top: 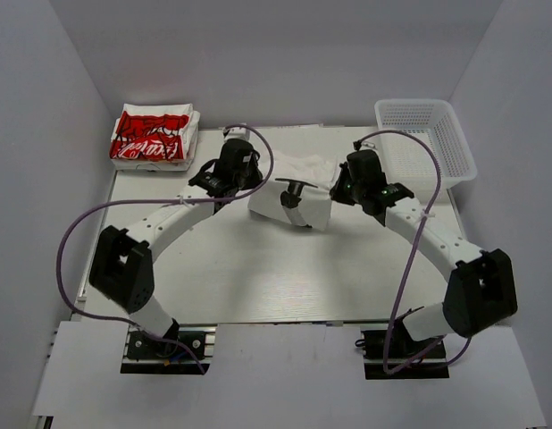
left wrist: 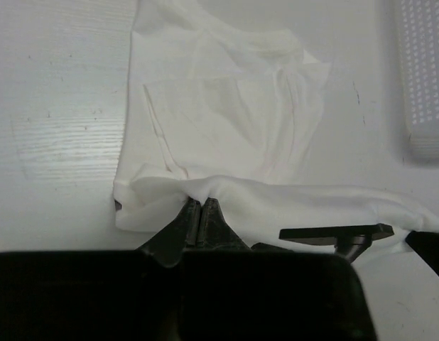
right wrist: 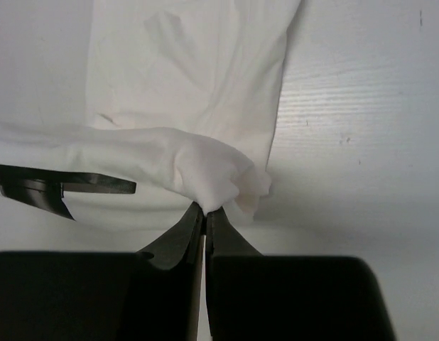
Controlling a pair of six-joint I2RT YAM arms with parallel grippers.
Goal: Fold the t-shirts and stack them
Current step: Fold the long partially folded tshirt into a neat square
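A white t-shirt [top: 298,204] with a black print lies part folded in the middle of the table, its near edge lifted. My left gripper [top: 255,189] is shut on the shirt's left edge; in the left wrist view the closed gripper [left wrist: 199,204] pinches a bunched fold of the shirt [left wrist: 226,114]. My right gripper [top: 335,191] is shut on the right edge; in the right wrist view the gripper [right wrist: 205,210] pinches a wad of the shirt's cloth [right wrist: 198,167]. A folded stack of t-shirts with a red graphic [top: 154,136] sits at the back left.
A white mesh basket [top: 425,138] stands at the back right, and its edge shows in the left wrist view [left wrist: 425,71]. A black T-shaped print [top: 291,190] shows on the shirt between the grippers. Grey walls enclose the table [top: 258,277] on three sides.
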